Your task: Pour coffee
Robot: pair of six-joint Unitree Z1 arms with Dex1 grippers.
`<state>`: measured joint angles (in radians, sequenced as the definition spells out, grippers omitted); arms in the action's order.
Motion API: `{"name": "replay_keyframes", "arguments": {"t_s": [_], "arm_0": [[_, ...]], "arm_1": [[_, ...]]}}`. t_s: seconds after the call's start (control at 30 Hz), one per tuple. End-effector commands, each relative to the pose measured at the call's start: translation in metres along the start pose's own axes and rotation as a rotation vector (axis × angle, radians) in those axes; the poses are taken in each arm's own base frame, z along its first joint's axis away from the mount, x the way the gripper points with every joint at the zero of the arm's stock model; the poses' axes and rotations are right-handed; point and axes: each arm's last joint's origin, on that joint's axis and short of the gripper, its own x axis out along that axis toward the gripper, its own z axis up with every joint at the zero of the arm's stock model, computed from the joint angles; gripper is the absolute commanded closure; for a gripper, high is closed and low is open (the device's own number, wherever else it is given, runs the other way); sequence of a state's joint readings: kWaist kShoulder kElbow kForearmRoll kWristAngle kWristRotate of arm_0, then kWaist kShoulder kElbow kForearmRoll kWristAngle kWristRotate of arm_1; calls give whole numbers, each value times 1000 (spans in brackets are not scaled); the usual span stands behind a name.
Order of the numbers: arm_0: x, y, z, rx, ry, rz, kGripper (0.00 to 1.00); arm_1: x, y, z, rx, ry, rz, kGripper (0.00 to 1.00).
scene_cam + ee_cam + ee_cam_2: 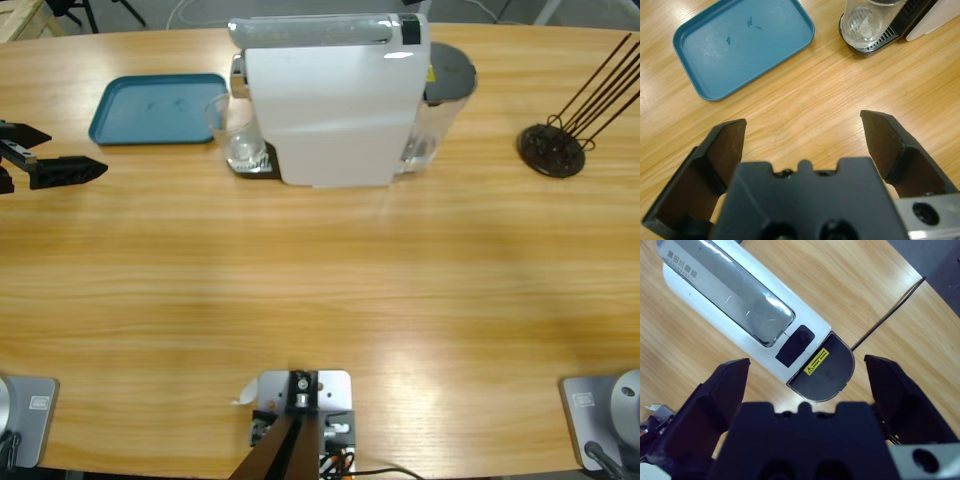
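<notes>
At the upper middle of the high view, a clear glass cup [232, 135] stands on the drip tray of the white coffee machine [330, 100], seemingly empty. A yellow warning label [816, 362] sits on the machine's dark tank lid; its print is unreadable. Left lies an empty blue tray [155, 108]. The left end effector [802, 132] and right end effector [805, 375] gape wide, empty, above the worktop [320, 290].

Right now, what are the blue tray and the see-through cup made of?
The blue tray looks like matte plastic: one even teal colour, rounded moulded rim. The cup under the coffee machine is clear, glass or plastic; I can't tell which.
</notes>
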<state>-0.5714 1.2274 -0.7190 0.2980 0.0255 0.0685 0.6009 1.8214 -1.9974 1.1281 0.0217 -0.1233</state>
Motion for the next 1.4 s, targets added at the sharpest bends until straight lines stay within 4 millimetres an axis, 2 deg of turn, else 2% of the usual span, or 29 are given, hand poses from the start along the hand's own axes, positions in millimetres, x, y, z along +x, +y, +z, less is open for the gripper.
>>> {"name": "replay_keyframes", "arguments": {"t_s": [0.03,0.13,0.2,0.33,0.43,0.6,0.77,0.93,1.0,1.13,1.4], "arm_0": [[5,-3,-2,-3,15,-15,0],[5,-4,-4,-2,-3,-34,0],[3,-4,-4,-1,-16,-39,0],[-16,-7,-11,12,-138,-99,0],[-23,-12,-22,33,-236,-165,9],[-20,-19,-28,49,-284,-144,4],[3,-34,-30,65,-230,-74,9],[10,-33,-28,62,-225,-24,4],[10,-33,-26,60,-241,-19,4],[4,-31,-39,57,-244,-20,4],[-2,-29,-47,28,-270,-27,4]], "arm_1": [[-33,8,-41,8,-66,-20,4],[-44,13,-71,-3,-87,14,0],[-48,20,-101,0,-111,67,0],[-66,30,-179,49,-291,85,0],[-68,34,-222,61,-420,53,0],[-53,37,-237,54,-387,70,0],[-32,41,-265,43,-358,111,0],[-31,44,-293,28,-386,85,0],[-32,44,-296,27,-401,80,0],[-26,44,-300,34,-416,84,0],[-16,47,-303,44,-397,95,0]]}}
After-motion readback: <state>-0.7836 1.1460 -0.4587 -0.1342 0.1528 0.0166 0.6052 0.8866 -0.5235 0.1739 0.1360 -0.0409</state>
